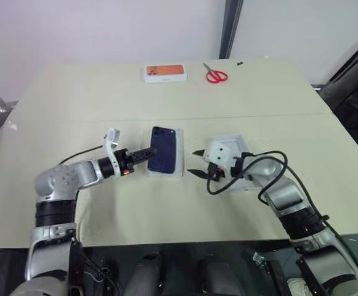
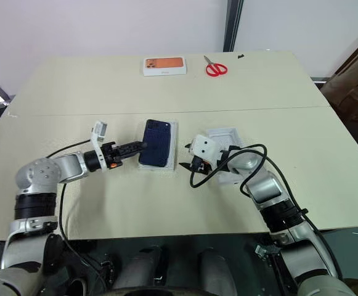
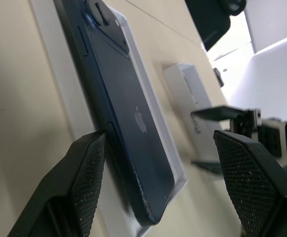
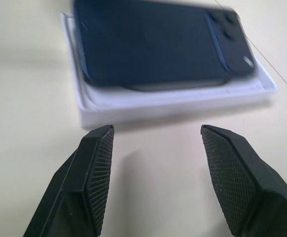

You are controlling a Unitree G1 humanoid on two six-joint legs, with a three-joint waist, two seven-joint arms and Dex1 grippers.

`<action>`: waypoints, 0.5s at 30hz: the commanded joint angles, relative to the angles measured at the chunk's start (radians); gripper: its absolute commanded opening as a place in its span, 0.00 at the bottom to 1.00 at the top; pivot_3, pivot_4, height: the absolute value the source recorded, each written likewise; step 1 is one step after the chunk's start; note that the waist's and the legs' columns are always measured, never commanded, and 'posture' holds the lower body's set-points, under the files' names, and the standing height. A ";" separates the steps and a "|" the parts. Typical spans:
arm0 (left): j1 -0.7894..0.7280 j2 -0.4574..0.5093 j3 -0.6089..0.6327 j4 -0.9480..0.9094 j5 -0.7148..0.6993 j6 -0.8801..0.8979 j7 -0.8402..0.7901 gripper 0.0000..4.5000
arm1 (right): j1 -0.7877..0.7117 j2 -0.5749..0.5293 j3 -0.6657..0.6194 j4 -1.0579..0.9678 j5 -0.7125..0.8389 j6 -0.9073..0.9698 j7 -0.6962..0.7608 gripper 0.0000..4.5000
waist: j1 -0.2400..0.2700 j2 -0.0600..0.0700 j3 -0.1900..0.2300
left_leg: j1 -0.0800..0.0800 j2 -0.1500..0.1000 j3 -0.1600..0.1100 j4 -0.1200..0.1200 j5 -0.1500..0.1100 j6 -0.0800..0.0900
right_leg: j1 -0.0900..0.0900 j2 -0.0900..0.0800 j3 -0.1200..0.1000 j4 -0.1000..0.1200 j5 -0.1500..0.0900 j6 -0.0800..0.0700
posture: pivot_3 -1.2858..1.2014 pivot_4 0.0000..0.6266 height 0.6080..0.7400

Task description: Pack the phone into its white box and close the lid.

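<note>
**Phone lies in its tray, both hands open**

Our left hand (image 1: 154, 151) stands partly open at the near left edge of the slim dark navy-blue phone (image 1: 165, 150), gripping nothing. Our right hand (image 1: 197, 163) is open too, empty, just right of the shallow white cardboard box (image 1: 180, 154). The phone lies back-up in that box, long axis running away from us, camera cluster at the far end. The deeper white lid (image 1: 243, 143) sits on the pale surface (image 1: 105, 92), mostly hidden behind the right wrist.

Table (image 1: 74, 203) bears box (image 1: 180, 161), lid (image 1: 243, 145), scissors (image 1: 215, 74).
</note>
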 commanded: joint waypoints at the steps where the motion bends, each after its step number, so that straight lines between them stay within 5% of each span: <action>1: 0.011 0.035 0.010 -0.064 -0.009 -0.015 -0.033 0.80 | -0.038 -0.009 -0.039 0.013 0.011 -0.015 -0.010 0.66 | 0.001 0.000 0.000 | 0.000 0.000 0.000 0.000 0.000 0.000 | 0.000 0.000 0.000 0.000 0.000 0.000 | 0.52 0.24 0.95; 15: -0.049 -0.059 0.004 -0.043 -0.013 -0.032 -0.005 0.80 | -0.080 0.019 -0.029 0.068 -0.002 -0.034 -0.036 0.66 | 0.001 0.000 0.000 | 0.000 0.000 0.000 0.000 0.000 0.000 | 0.000 0.000 0.000 0.000 0.000 0.000 | 0.52 0.24 0.95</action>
